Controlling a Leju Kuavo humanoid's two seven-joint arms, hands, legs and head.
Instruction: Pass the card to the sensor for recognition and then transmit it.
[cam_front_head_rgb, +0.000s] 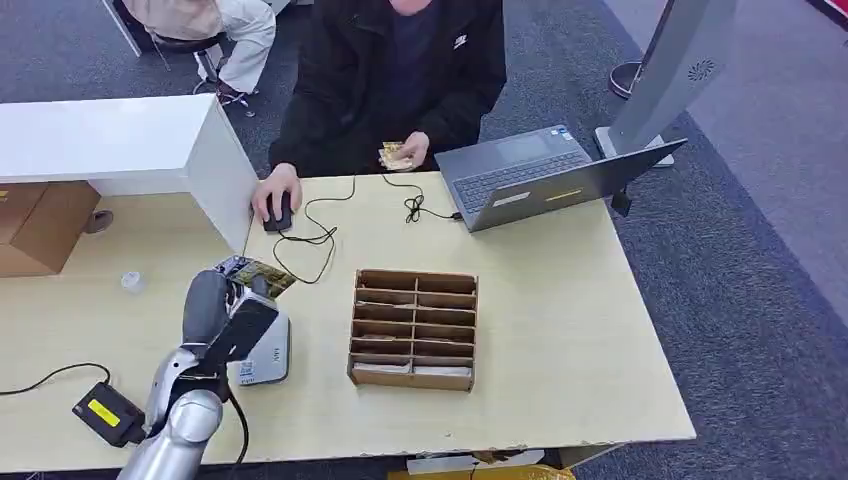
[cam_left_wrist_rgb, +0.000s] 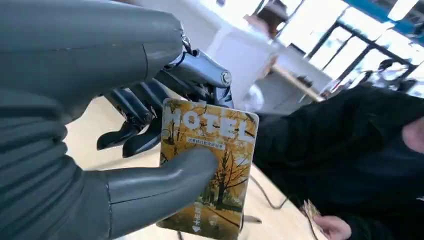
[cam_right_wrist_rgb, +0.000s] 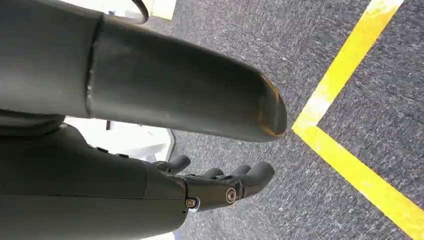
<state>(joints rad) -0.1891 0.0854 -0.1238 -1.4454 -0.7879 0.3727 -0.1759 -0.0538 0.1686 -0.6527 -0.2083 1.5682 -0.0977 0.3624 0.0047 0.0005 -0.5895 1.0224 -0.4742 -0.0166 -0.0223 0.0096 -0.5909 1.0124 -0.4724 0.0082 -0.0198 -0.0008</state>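
Note:
My left hand (cam_front_head_rgb: 232, 305) hovers over the left part of the table and pinches a hotel card (cam_front_head_rgb: 263, 275) between thumb and fingers. In the left wrist view the card (cam_left_wrist_rgb: 212, 150) shows a yellow autumn-tree picture with the word HOTEL, and the thumb (cam_left_wrist_rgb: 165, 182) presses on its face. Directly below the hand sits a small silver-white box device (cam_front_head_rgb: 266, 358), partly hidden by the arm. My right hand (cam_right_wrist_rgb: 220, 185) hangs beside my body above grey carpet, its fingers loosely extended and holding nothing.
A wooden slotted organizer (cam_front_head_rgb: 413, 328) stands mid-table. Across the table a person in black holds cards (cam_front_head_rgb: 396, 155) and rests a hand on a mouse (cam_front_head_rgb: 278, 213). An open laptop (cam_front_head_rgb: 525, 178), a white shelf box (cam_front_head_rgb: 130, 140) and a black scanner (cam_front_head_rgb: 105, 412) stand around.

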